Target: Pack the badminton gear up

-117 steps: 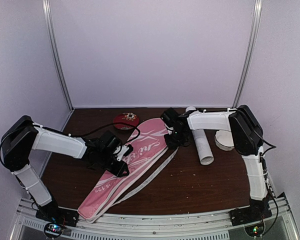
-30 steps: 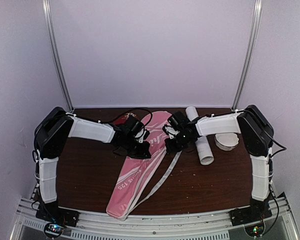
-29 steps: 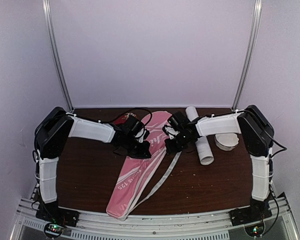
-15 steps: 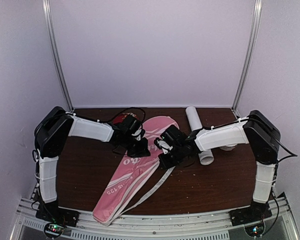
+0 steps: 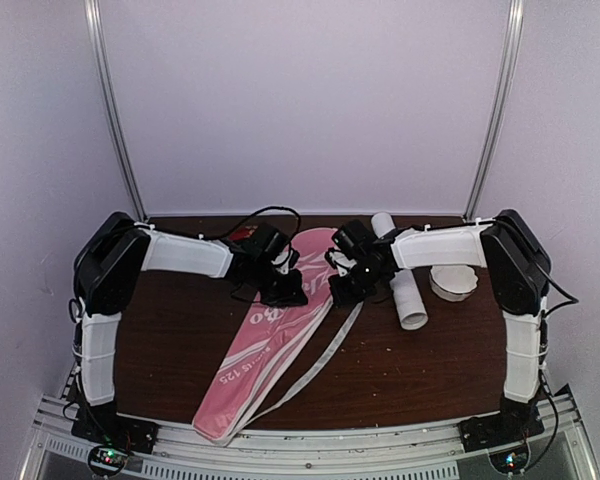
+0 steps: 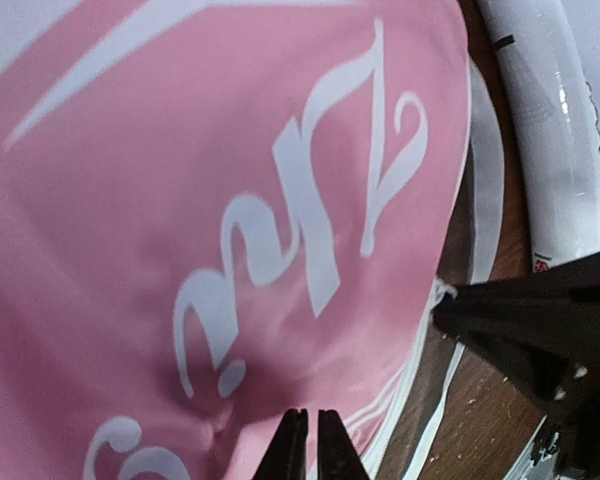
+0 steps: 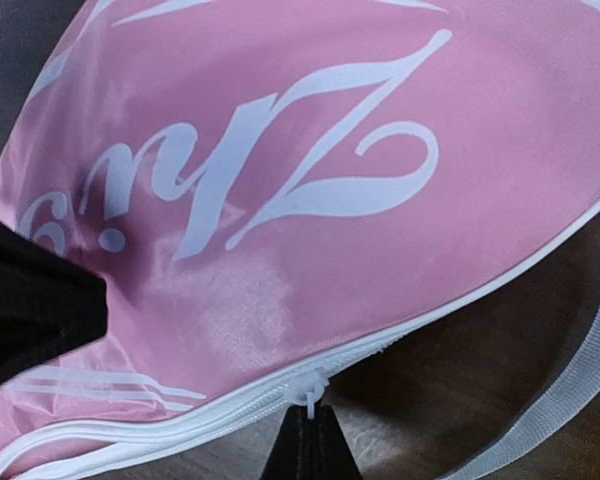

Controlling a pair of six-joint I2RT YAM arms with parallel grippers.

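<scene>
Currently, we find the right gripper (image 7: 310, 428) clamped on the zipper pull (image 7: 310, 392) of the bag (image 5: 280, 335). The left gripper (image 6: 311, 432) is nearly closed, and we cannot tell its hold. The tube (image 5: 408, 300) beside the bag lies unpacked.

Pale lilac walls (image 5: 300, 100) enclose a dark brown wooden table (image 5: 170, 350), slim metal posts (image 5: 111, 110) at its back corners.

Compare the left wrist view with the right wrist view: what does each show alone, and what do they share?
Only the left wrist view shows the long white tube, at its top right. Only the right wrist view shows the zip pull up close, pinched in the right pincer. Both show the pink bag with white lettering, lying on the brown table.
</scene>
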